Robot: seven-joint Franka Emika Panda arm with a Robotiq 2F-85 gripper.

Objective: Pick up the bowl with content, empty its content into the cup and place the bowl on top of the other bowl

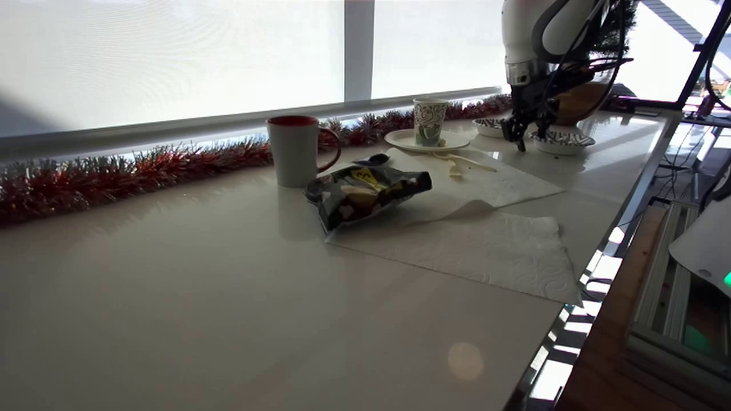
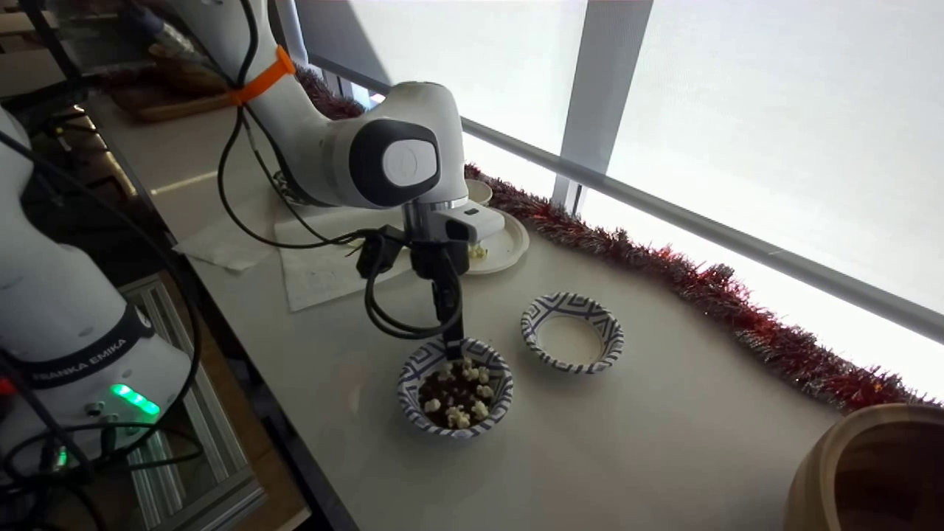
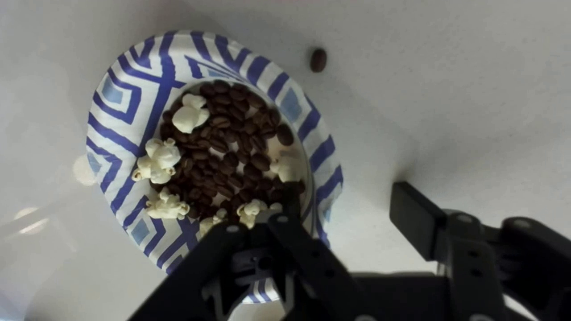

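The bowl with content is a blue-and-white patterned paper bowl, holding dark beans and popcorn. My gripper points down at its side: one finger reaches inside, the other stands outside over the table. Bowl rim lies between them, with a gap to the outer finger; contact on the inner side cannot be told. The other bowl, matching in pattern and without contents, sits beside it towards the window. On a plate farther off stands the cup, mostly behind the arm in an exterior view.
The cup's white plate also bears crumbs. A white mug, dark snack bag, paper towels and plastic cutlery occupy the table. Tinsel lines the window. A wooden bowl and a loose bean also show.
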